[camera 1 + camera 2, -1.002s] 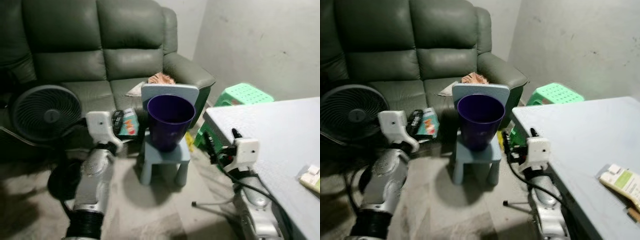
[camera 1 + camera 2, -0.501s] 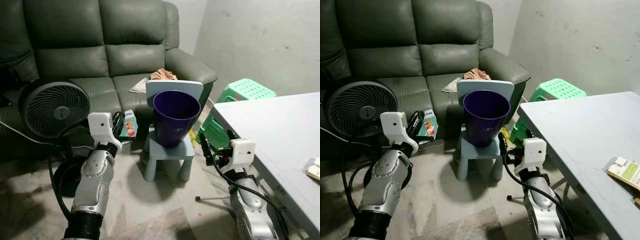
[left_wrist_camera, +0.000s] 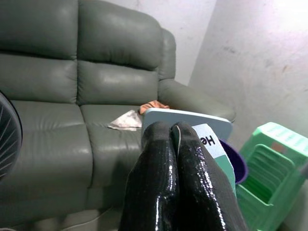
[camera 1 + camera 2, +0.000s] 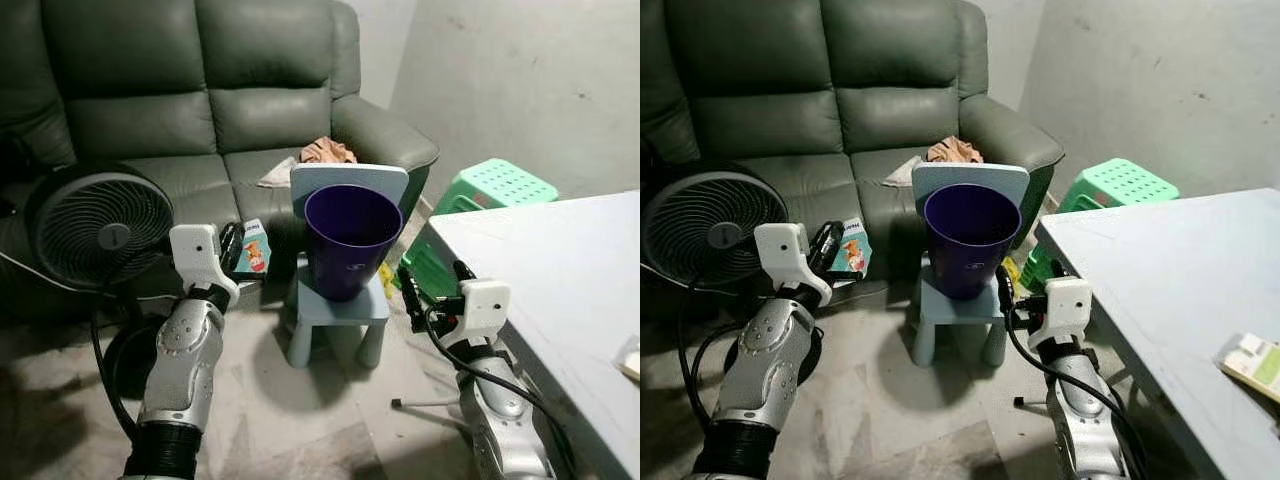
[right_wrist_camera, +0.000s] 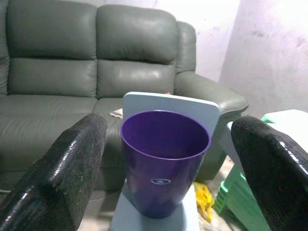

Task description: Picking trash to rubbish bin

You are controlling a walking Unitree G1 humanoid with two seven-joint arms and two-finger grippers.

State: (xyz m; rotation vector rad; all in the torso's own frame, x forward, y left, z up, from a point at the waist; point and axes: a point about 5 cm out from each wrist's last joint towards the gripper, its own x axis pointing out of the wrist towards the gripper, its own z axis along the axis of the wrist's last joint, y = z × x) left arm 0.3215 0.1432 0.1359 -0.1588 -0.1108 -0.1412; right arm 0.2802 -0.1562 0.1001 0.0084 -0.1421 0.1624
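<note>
A purple rubbish bin (image 4: 345,240) stands upright on the seat of a small light-blue child's chair (image 4: 335,310) in front of the sofa. My left gripper (image 4: 234,246) is raised to the left of the bin, about level with its rim. It is shut on a green and white carton (image 4: 254,250). The left wrist view has the black fingers (image 3: 159,173) pressed together with the carton (image 3: 208,145) beside them. My right gripper (image 4: 432,283) hangs open to the right of the bin with nothing in it, and its wrist view faces the bin (image 5: 163,159).
A dark green sofa (image 4: 200,110) with a crumpled cloth (image 4: 325,152) fills the back. A black fan (image 4: 95,225) stands at the left with its cable on the floor, a green stool (image 4: 495,190) at the right. A grey table (image 4: 1170,270) bears a carton (image 4: 1255,362).
The whole picture has shifted as the camera moved, so the bin and chair sit slightly differently in view. The left gripper keeps the carton and the right stays open.
</note>
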